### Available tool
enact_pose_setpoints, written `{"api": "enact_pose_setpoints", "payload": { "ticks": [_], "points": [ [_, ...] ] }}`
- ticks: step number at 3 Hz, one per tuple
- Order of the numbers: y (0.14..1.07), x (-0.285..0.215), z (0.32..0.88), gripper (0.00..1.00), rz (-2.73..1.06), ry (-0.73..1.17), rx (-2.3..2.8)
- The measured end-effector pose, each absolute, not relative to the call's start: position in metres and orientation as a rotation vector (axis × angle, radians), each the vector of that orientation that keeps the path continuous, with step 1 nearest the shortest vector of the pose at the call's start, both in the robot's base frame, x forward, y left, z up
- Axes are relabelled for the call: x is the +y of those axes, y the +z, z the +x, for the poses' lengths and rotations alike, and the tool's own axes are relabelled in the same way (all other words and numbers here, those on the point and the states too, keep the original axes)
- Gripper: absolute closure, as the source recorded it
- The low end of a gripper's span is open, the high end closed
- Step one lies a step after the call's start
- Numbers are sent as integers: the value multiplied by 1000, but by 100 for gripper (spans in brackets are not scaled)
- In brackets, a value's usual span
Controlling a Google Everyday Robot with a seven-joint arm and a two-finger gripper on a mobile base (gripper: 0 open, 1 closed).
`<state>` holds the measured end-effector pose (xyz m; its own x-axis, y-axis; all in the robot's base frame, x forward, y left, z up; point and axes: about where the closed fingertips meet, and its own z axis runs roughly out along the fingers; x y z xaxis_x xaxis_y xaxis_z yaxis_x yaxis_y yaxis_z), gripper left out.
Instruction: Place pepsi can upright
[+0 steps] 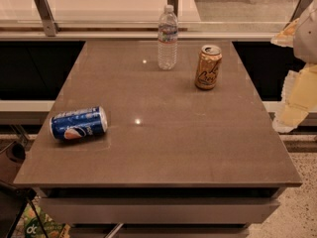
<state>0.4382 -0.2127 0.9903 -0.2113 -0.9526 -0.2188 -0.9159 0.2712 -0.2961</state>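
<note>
Pincer (293,100) sits at the far right edge of my view, off the right side of the worktop (163,148) and clear of it. It shows only as blurred cream-yellow shapes, but it's wide open. It holds nothing that I can see and touches nothing on the worktop.

Pepsi can (78,124) is well apart from the pincer, right across the worktop to its left and a bit nearer to me, close to the worktop's left edge. It's lying on its side, not upright, w/ the long axis running roughly left-right and the end facing the pincer sitting slightly higher in the frame. Blue body, white lettering along the top side, and the red-white-blue globe facing me low on the side. Can't tell which end is the top.

Arm (309,29): only a pale section shows, coming in from the top right corner. The cream parts hang below it, down past the worktop's right edge.

Closest thing to the pincer is the gold can (208,67), upright, to its left. The water bottle (167,38) stands upright farther left of that and toward the back, apart from the gold can.
</note>
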Motion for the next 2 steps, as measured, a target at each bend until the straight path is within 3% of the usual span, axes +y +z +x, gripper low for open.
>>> {"api": "enact_pose_setpoints", "payload": {
  "ticks": [2],
  "points": [
    [994,-198,444,0,-1707,-132,2142]
  ]
}}
